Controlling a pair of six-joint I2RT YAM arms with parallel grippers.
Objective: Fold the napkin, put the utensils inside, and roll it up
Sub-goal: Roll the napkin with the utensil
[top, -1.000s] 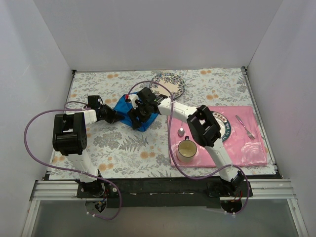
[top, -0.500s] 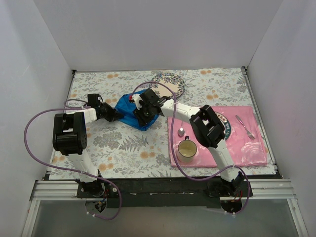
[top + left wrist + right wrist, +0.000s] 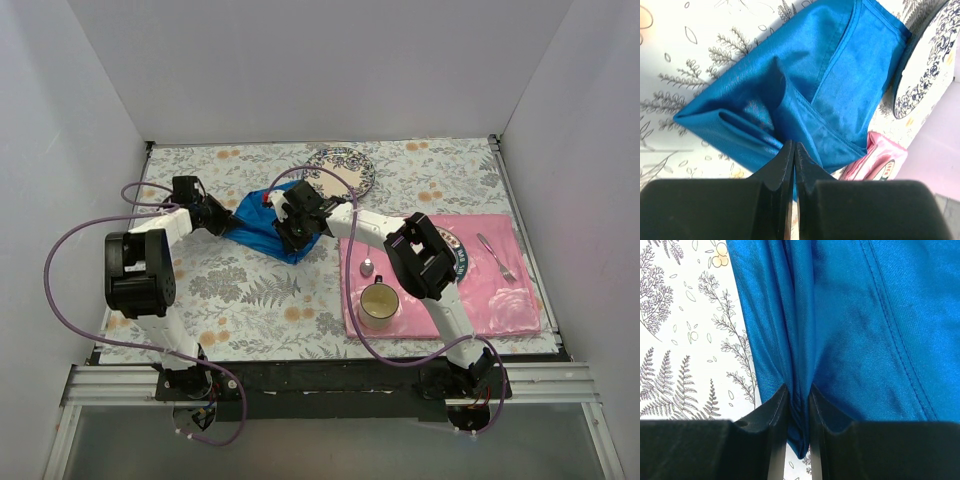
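The bright blue napkin (image 3: 258, 226) lies crumpled left of centre on the floral tablecloth, stretched between both grippers. My left gripper (image 3: 221, 222) is shut on its left corner; in the left wrist view a sliver of napkin (image 3: 830, 75) sits between the closed tips of the gripper (image 3: 793, 145). My right gripper (image 3: 293, 235) pinches a bunched fold at the right side; the right wrist view shows the napkin (image 3: 865, 315) squeezed between the gripper's (image 3: 799, 390) fingers. A fork (image 3: 497, 257) and a small spoon (image 3: 367, 266) lie on the pink placemat (image 3: 500, 300).
A patterned plate (image 3: 345, 168) sits at the back, just behind the napkin. On the placemat stand a mug (image 3: 378, 302) and another plate (image 3: 459, 256), partly under the right arm. White walls enclose the table on three sides.
The right gripper has closed on a fold of the napkin. The left gripper has moved back and to the left with its corner, drawing the cloth out wider.
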